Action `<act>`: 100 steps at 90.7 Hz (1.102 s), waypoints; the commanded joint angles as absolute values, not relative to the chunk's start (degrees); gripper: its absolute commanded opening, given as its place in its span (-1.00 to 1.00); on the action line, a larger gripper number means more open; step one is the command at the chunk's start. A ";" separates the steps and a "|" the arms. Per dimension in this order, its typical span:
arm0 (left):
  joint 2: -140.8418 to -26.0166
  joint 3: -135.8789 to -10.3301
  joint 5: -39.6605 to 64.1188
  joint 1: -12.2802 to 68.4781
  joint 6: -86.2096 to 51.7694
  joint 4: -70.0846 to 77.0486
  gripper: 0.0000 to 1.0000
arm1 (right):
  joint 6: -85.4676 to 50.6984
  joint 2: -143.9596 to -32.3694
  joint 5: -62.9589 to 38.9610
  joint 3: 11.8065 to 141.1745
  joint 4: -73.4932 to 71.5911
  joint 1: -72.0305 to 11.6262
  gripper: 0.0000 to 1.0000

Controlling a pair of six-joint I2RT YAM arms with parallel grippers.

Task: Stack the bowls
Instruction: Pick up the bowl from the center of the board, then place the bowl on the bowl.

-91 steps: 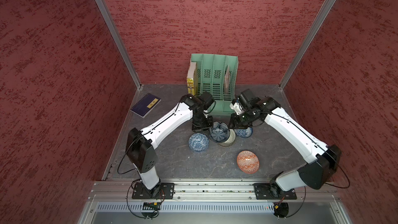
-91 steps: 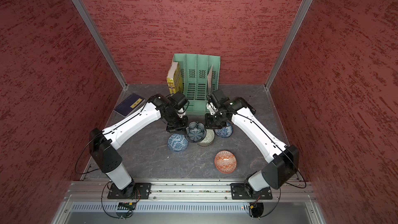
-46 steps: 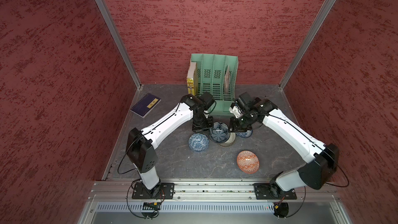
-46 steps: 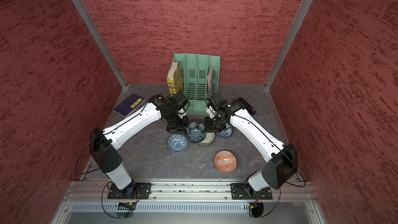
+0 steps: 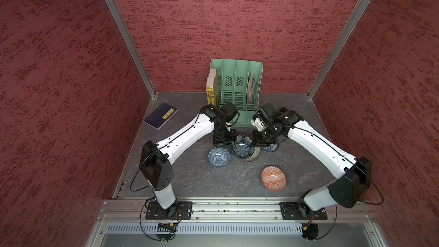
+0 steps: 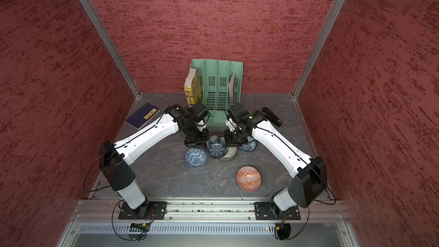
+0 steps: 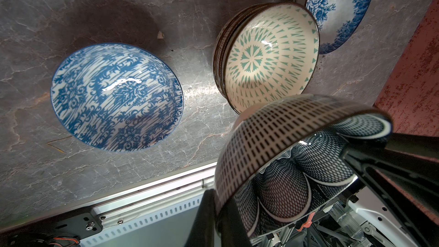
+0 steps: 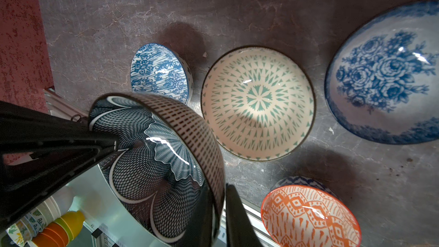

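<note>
The dark scalloped flower bowl [image 5: 242,148] [image 6: 215,148] hangs tilted just above a stack of bowls [image 5: 253,158] whose top bowl is cream with teal triangles [image 8: 257,103] [image 7: 268,58]. My left gripper [image 7: 219,210] [image 5: 231,142] is shut on one side of the dark bowl's rim [image 7: 285,143]. On the opposite side of the rim [image 8: 161,158] my right gripper [image 8: 219,210] [image 5: 253,142] is shut. A blue-white patterned bowl [image 5: 219,156] [image 7: 116,96] sits left of the stack, a blue floral bowl [image 5: 269,148] [image 8: 384,72] right of it, under the right wrist. The orange-white diamond bowl [image 5: 273,178] [image 8: 308,215] lies nearer the front.
A green file rack [image 5: 237,86] with a yellow book [image 5: 211,89] stands against the back wall, close behind both wrists. A dark blue notebook [image 5: 161,115] lies at the back left. Red walls enclose three sides; a metal rail [image 5: 225,206] runs along the front.
My right gripper has closed on the dark flower bowl's rim. The left gripper keeps its hold.
</note>
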State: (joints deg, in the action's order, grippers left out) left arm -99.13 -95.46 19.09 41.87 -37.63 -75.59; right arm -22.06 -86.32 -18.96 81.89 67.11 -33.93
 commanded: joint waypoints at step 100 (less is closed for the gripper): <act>-65.64 -67.35 17.89 24.94 -40.39 -66.67 0.80 | -20.50 -89.23 -20.89 83.14 66.31 -26.78 -1.00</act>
State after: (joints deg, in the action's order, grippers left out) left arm -67.77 -70.39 15.81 26.52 -40.69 -69.36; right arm -21.58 -89.21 -19.29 82.76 67.53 -28.18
